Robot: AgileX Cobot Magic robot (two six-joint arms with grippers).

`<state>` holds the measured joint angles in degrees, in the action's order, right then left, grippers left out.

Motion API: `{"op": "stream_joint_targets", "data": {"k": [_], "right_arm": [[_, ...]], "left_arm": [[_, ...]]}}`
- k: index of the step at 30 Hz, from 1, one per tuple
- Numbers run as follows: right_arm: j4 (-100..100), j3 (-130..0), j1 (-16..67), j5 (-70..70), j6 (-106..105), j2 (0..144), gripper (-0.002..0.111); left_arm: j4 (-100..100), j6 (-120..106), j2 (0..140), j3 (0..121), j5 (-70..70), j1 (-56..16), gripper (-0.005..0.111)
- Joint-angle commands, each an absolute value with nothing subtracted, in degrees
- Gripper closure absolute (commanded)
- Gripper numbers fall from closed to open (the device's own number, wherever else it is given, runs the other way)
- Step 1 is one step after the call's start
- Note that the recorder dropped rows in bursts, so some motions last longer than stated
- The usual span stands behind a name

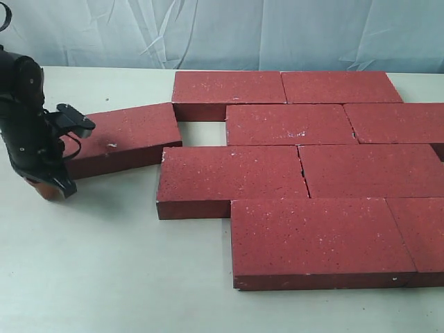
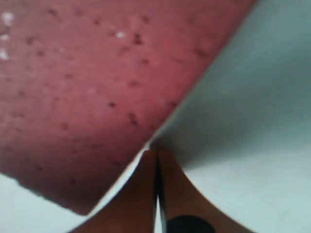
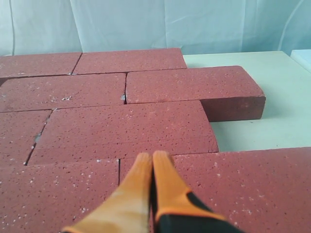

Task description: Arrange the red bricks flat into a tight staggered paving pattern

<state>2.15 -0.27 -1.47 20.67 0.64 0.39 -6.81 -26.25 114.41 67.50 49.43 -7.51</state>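
The brick (image 2: pixel 87 87) just ahead of the left gripper (image 2: pixel 156 155) is blurred and runs past the wrist view's edges, the bricks (image 3: pixel 121 126) under and ahead of the right gripper (image 3: pixel 152 159) are cut off at that view's edges, and the left arm (image 1: pixel 24 125) is cropped in the exterior view.

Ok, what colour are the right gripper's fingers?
Orange, with black further back on one finger. The right gripper shows best in the right wrist view.
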Motion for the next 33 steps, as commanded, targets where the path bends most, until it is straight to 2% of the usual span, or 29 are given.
{"op": "stream_joint_targets", "data": {"k": [1,13,23,29,33], "right_arm": [[2.12,0.0,-1.17,20.16,0.46,0.0,0.109],[2.12,0.0,-1.17,20.16,0.46,0.0,0.109],[2.0,0.0,-1.17,20.16,0.46,0.0,0.109],[2.0,0.0,-1.17,20.16,0.46,0.0,0.109],[2.0,0.0,-1.17,20.16,0.46,0.0,0.109]], "left_arm": [[-14.82,-15.96,114.64,67.31,46.35,-7.52,0.107],[-27.2,-1.17,114.64,67.31,43.32,-7.26,0.107],[-28.68,11.96,113.28,68.74,43.33,-1.91,0.107],[-9.92,11.29,107.72,69.15,30.93,-1.91,0.107],[13.89,-6.36,108.99,69.15,26.75,-2.16,0.107]]}}
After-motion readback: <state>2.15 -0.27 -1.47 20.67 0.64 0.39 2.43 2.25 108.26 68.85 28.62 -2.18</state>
